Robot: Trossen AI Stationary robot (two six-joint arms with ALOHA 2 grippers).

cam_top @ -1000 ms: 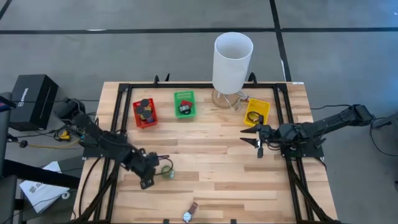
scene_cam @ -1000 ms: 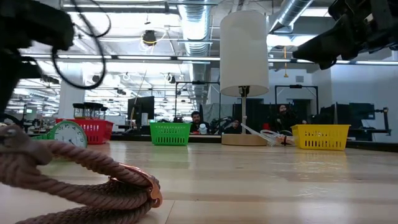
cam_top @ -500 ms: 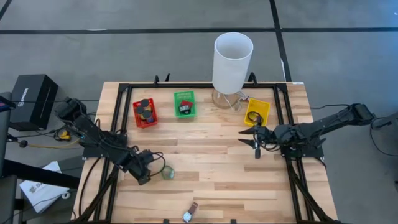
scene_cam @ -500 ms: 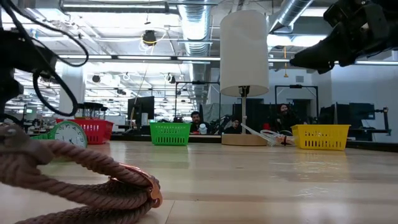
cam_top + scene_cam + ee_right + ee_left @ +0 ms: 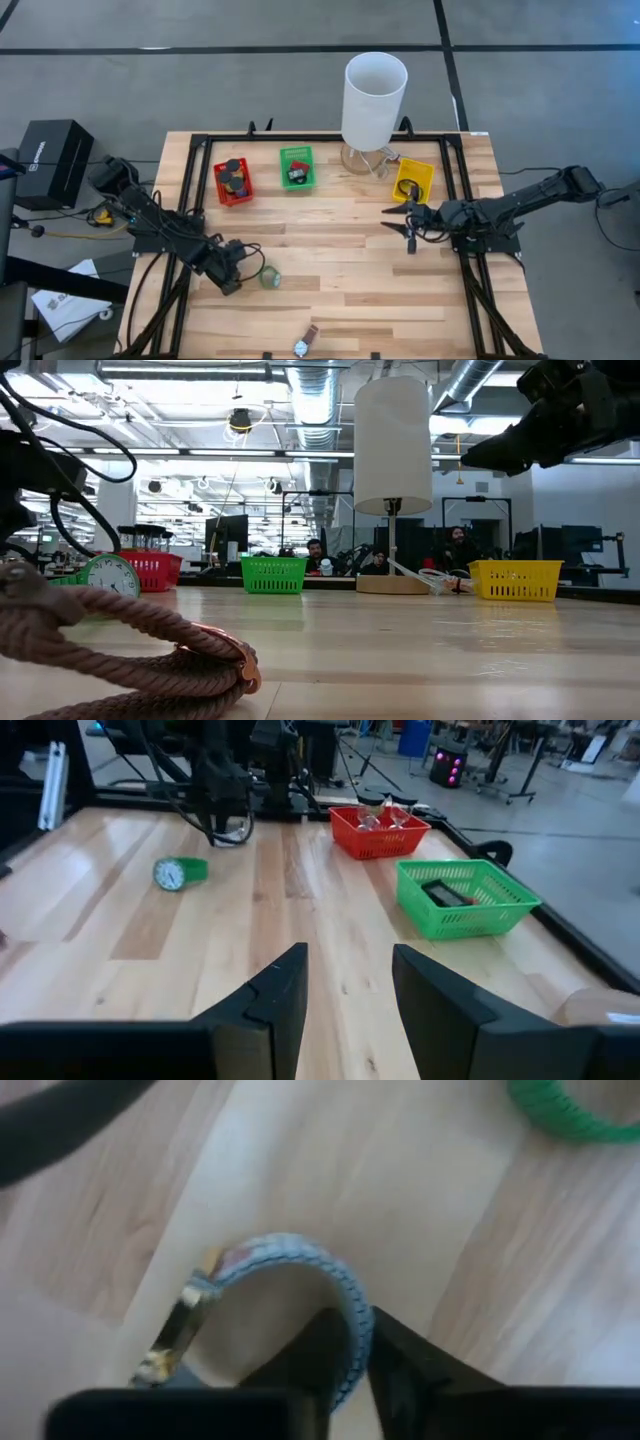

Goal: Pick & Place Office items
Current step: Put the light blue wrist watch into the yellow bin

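Note:
My left gripper (image 5: 232, 272) is over the table's left near part, shut on a pale blue-grey wristband (image 5: 290, 1250) with a gold buckle (image 5: 185, 1305). A green wristwatch (image 5: 269, 277) lies on the wood just right of it, its white face showing in the low view (image 5: 105, 575) and the right wrist view (image 5: 178, 873). Another watch with a brown braided strap (image 5: 130, 640) lies at the near edge (image 5: 303, 345). My right gripper (image 5: 405, 226) hovers open above the table's right half, near the yellow bin (image 5: 413, 180), holding nothing. My left gripper pinches the pale wristband between its two fingers, across the strap (image 5: 352, 1315) at the end away from the gold buckle. The band arches out past the fingertips over the wood. Whether any part of it rests on the table, I cannot tell.
Red bin (image 5: 233, 182) and green bin (image 5: 296, 167) with items inside stand along the far side, left of a tall white cylinder (image 5: 374, 100). A black frame borders the table. Bare wood spreads between the two arms. People sit in the room beyond.
My left gripper has drawn a little toward the table's left edge, away from the green watch, which stayed where it was. My right gripper has drifted slightly toward the table's left.

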